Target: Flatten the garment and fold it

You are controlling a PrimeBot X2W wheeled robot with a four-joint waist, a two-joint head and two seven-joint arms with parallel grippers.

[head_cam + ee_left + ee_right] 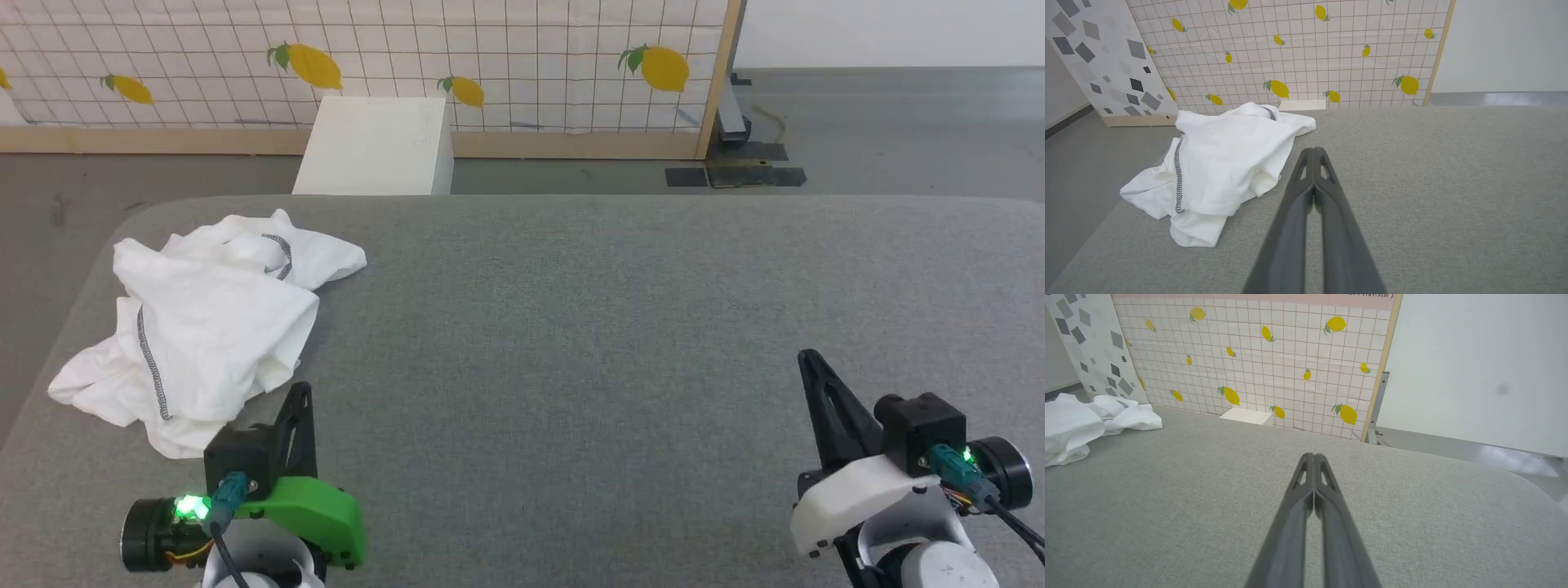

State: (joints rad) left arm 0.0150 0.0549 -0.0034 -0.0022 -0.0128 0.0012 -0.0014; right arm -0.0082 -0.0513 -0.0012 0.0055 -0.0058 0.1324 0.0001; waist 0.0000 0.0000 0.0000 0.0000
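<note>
Crumpled white fabric shirt with dark zigzag seams lies on grey cloth table. Both left gripper and right gripper: fingers pressed together, empty. Lettering atop lemon-print panel illegible.

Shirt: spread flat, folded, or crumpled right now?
Crumpled. The shirt lies in a bunched heap, layers overlapping and stitched seams curving, near the table's left edge.

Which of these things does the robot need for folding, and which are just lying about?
For the job: the garment, crumpled at the left of the grey table; the left gripper and right gripper, both shut, neither holding it.
Just lying about: the white box on the floor beyond the table; the lemon-patterned screen behind it.
</note>
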